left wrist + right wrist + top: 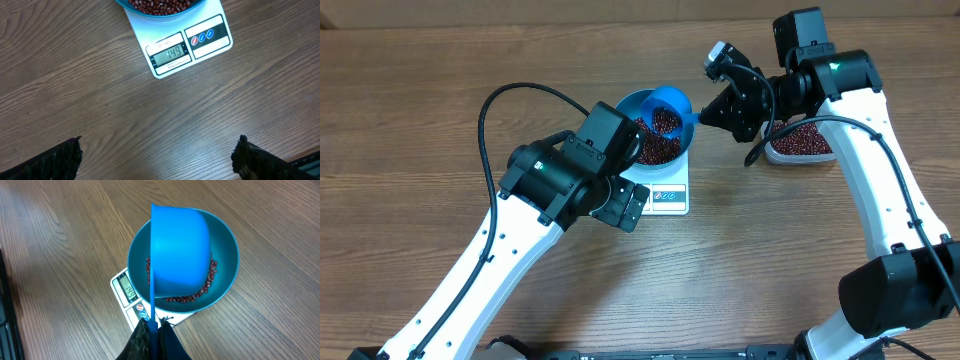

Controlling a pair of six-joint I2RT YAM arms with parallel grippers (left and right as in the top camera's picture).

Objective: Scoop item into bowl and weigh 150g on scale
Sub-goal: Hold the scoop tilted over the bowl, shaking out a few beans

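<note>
The blue bowl (pixel 632 108) stands on the white scale (pixel 668 196), holding a heap of red-brown beans (pixel 655 150). My right gripper (pixel 712 112) is shut on the handle of a small blue scoop (pixel 670 106), tipped on its side above the bowl with beans in it. In the right wrist view the scoop (pixel 180 255) covers most of the bowl (pixel 227 265), and beans (pixel 202 291) show under it. My left gripper (pixel 157 157) stands open over bare table just in front of the scale (pixel 200 55), whose display is lit.
A clear tub of beans (pixel 802 142) sits to the right of the scale, partly under the right arm. The left arm (pixel 555 180) reaches in from the front left, its wrist close to the scale's left side.
</note>
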